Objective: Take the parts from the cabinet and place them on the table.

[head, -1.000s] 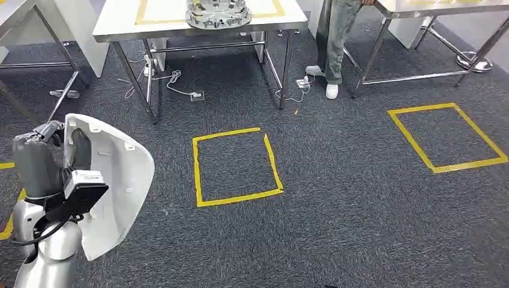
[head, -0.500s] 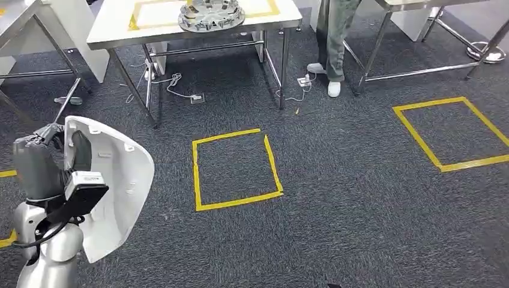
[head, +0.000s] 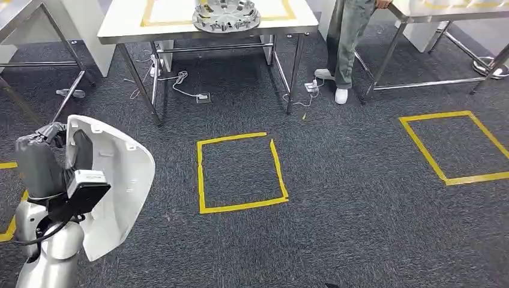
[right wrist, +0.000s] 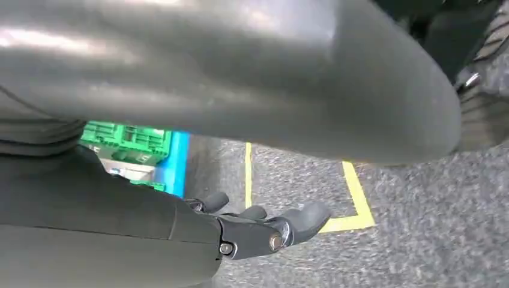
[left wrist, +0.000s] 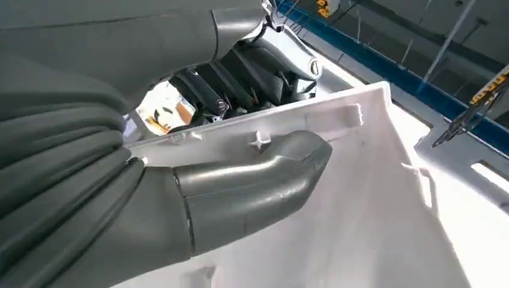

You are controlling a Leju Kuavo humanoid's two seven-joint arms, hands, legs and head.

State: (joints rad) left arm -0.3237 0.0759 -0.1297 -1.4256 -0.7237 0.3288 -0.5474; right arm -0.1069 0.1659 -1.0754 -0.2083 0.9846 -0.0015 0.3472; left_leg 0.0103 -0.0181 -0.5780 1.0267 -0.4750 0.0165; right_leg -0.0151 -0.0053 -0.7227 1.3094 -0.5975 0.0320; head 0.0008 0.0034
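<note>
Gripping the white moulded part (head: 114, 186), the left hand (head: 45, 162) holds it up at the robot's left side, above the dark carpet (head: 360, 198). In the left wrist view the thick grey thumb (left wrist: 258, 180) lies across the part's inner face while the darker fingers (left wrist: 240, 78) wrap over its upper edge, so the shell is clamped between them (its small tabs and ribs show on the pale inside). The part is a curved shell, tilted, hollow side toward the arm.

Beyond it, a yellow tape square (head: 240, 173) is marked on the carpet straight ahead, and a second tape square (head: 456, 147) lies well apart to the right. Further ahead stands a white-topped table (head: 120, 27) on metal legs, with a round silver ringed part (head: 226, 15) resting on its top inside a yellow outline. Cables and a plug strip (head: 203, 96) lie on the floor under it. A person's legs (head: 348, 42) stand beside the table's right end.

The right hand (right wrist: 258, 231) hangs low over the carpet near a yellow tape corner (right wrist: 354, 216), fingers loosely extended and holding nothing.
</note>
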